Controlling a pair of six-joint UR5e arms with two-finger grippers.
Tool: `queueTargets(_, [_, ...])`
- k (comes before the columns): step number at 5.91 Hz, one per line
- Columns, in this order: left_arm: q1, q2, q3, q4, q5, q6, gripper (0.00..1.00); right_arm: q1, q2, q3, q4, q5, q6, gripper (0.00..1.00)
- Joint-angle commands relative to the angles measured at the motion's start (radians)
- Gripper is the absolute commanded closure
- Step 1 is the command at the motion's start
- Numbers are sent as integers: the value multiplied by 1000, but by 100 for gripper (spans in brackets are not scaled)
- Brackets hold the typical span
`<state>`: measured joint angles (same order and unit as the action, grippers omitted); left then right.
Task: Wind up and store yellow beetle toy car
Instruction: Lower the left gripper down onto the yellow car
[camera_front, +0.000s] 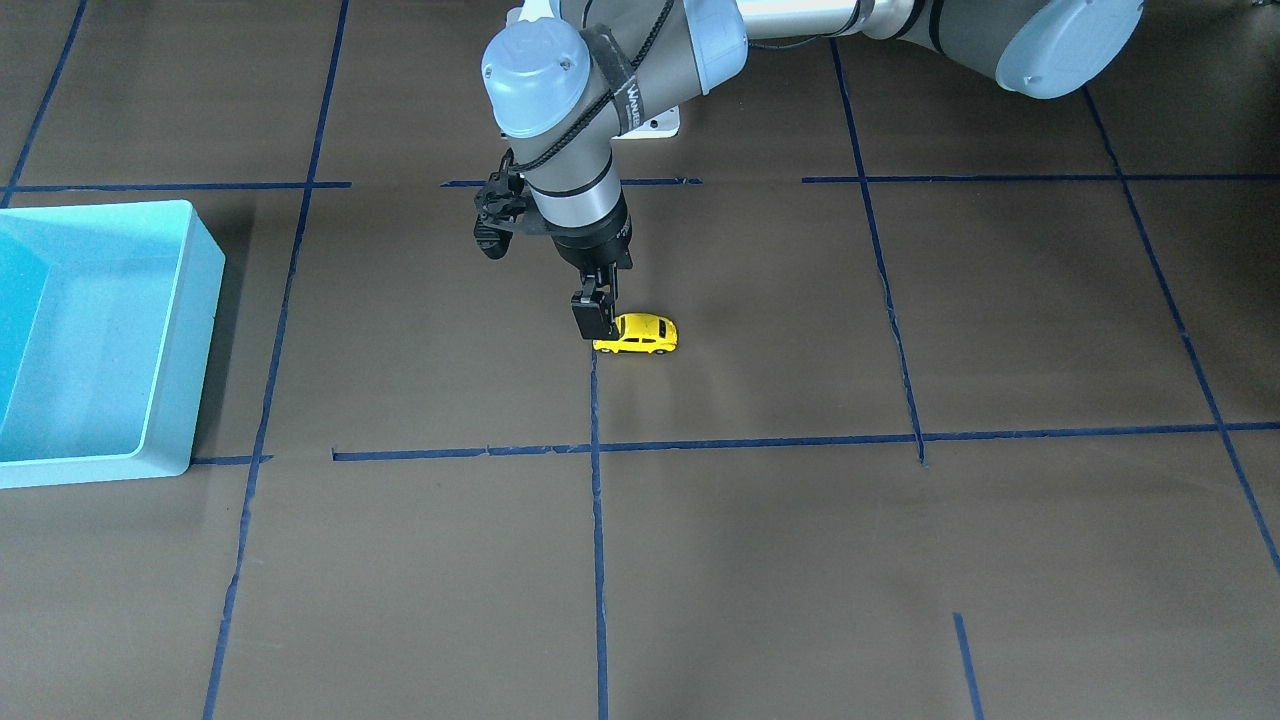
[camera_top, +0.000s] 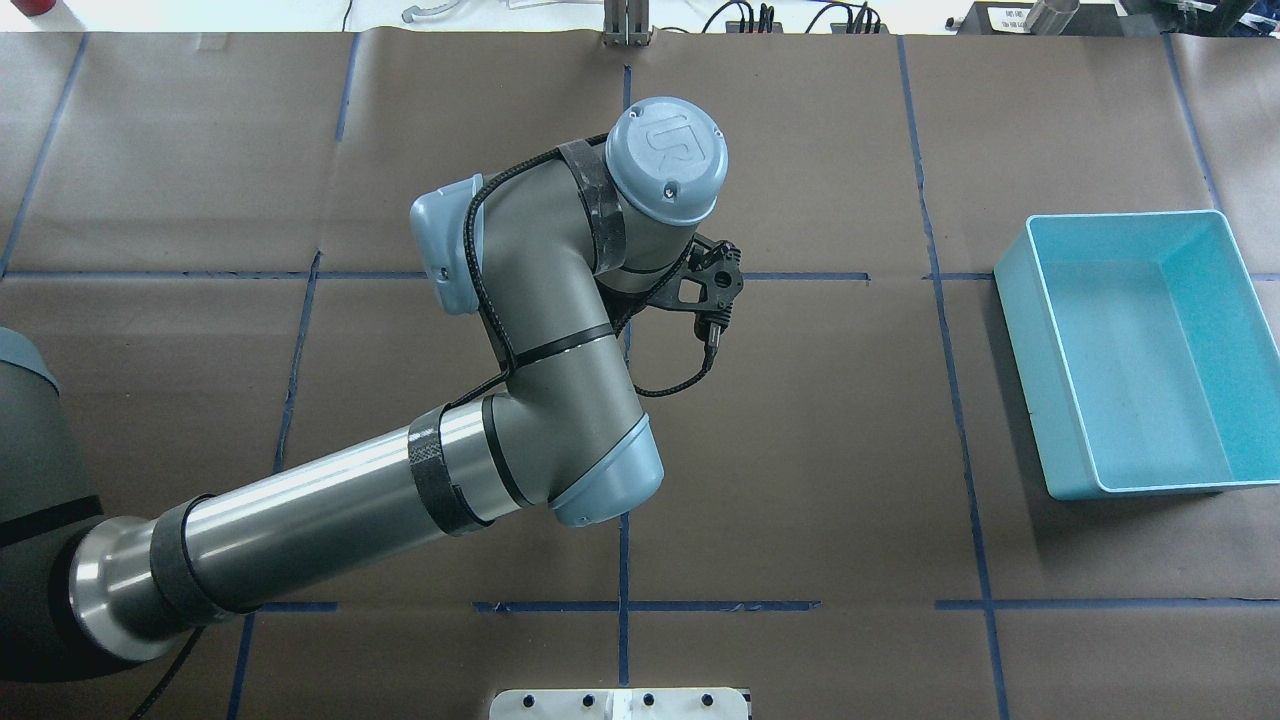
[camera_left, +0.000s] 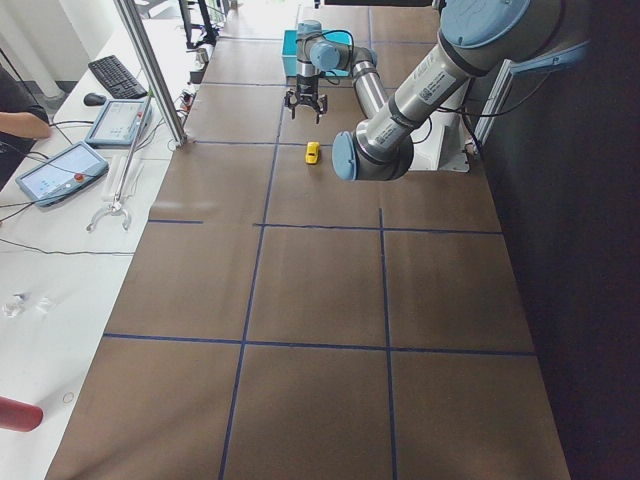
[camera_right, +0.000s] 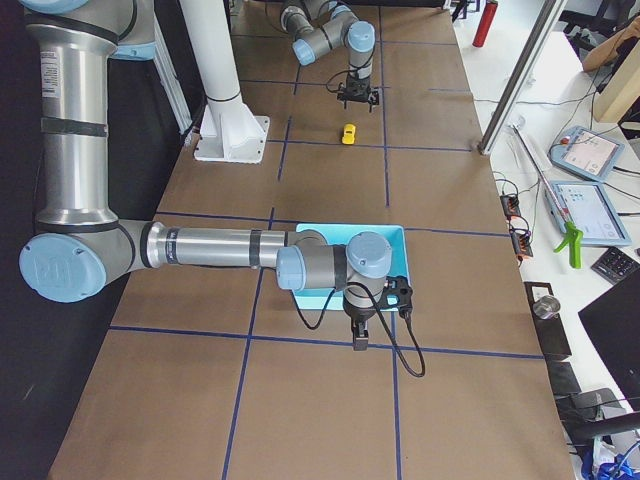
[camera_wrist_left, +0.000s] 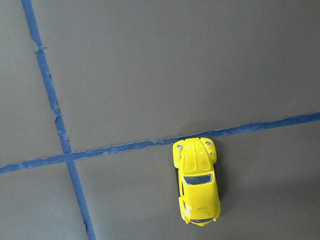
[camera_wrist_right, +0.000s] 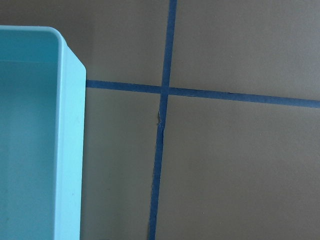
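Table (camera_front: 900, 560), seemingly papered, yellow car (camera_front: 640, 335), teal bin (camera_front: 205, 360)

Two robot arms, a blue box and a little yellow car on a brown surface (camera_right: 300, 400).

The big near arm (camera_right: 210, 247) is the right one. It comes in from the left and its end hides part of the blue box (camera_right: 385, 233). The right pincer (camera_right: 358, 345) points down just in front of the box, by a blue tape line, and I cannot tell how its fingers stand. A black cable (camera_right: 405, 345) loops beside it. Far away, the left pincer (camera_right: 357, 103) hangs near the yellow beetle toy car (camera_right: 348, 133), with a small gap between them. A white post (camera_right: 225, 100) stands on the left. Two tablets (camera_right: 590, 155) lie on the side table.
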<state>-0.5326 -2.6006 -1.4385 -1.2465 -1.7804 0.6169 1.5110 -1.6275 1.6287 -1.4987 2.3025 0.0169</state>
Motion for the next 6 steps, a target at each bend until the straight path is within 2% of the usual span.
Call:
queueTargets(1, [37,20,57,-75,35,-49,0,0,0,0,0,0,0,0])
queueTargets(3, [68,19,145,-174,39,-115,0,0,0,0,0,0,0,0])
queueTargets(6, [89,31,159,-198,65,-105,0,0,0,0,0,0,0,0])
